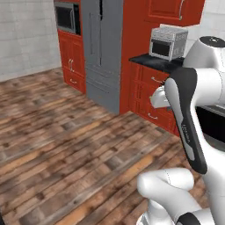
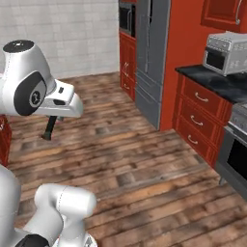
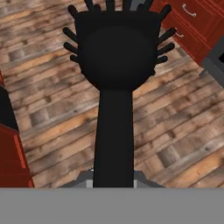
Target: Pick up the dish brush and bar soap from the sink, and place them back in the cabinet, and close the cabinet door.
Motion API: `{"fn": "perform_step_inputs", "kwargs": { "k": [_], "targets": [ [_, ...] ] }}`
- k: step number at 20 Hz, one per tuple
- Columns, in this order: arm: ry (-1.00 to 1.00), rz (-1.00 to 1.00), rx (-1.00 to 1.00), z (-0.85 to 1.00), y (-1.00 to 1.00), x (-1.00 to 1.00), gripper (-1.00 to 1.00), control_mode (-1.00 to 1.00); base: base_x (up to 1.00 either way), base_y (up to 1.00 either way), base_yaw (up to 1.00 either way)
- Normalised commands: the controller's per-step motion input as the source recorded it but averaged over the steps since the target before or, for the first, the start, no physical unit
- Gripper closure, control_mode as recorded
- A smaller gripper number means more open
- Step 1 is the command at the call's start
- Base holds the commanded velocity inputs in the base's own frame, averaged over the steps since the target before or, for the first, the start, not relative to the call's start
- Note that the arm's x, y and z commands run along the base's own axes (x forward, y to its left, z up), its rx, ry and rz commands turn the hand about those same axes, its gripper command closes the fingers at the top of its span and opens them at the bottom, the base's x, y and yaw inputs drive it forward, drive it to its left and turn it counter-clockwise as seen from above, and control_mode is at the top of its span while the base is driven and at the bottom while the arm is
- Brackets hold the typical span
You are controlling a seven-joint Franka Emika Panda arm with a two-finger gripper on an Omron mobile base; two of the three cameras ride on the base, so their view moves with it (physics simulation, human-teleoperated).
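A wood-plank floor (image 1: 66,145) of mixed brown boards spreads under the robot. Along the far side stand a tall grey refrigerator (image 1: 103,52), glossy red drawer fronts (image 2: 198,118) with curved silver pulls, and a dark countertop (image 1: 156,63) carrying a boxy silver toaster oven (image 1: 168,42). A built-in microwave (image 1: 68,18) is just below the top edge.

The gripper (image 3: 113,177) is closed on the dish brush (image 3: 115,87), gripping the thin straight handle; its fingertips are mostly hidden behind that handle. The brush's round bristly head, matte black, hangs over the floor. In the right base view the brush (image 2: 49,128) pokes down below the white hand.
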Motion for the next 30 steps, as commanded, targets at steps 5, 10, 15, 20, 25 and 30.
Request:
{"fn": "perform_step_inputs", "kwargs": {
  "k": [5, 10, 15, 20, 25, 30],
  "targets": [
    [0.00, 0.00, 0.00, 0.00, 0.00, 0.00, 1.00, 1.00, -0.01, -0.39, -0.49],
    [0.00, 0.00, 0.00, 0.00, 0.00, 0.00, 1.00, 1.00, 0.00, -0.38, -0.49],
    [0.00, 0.00, 0.00, 0.00, 0.00, 0.00, 1.00, 1.00, 0.00, -0.38, -0.50],
    [0.00, 0.00, 0.00, 0.00, 0.00, 0.00, 1.00, 1.00, 0.00, -0.36, -0.50],
    [0.00, 0.00, 0.00, 0.00, 0.00, 0.00, 1.00, 1.00, 0.00, -0.36, -0.50],
    [0.00, 0.00, 0.00, 0.00, 0.00, 0.00, 1.00, 1.00, 0.00, -0.35, -0.49]
  ]
}}
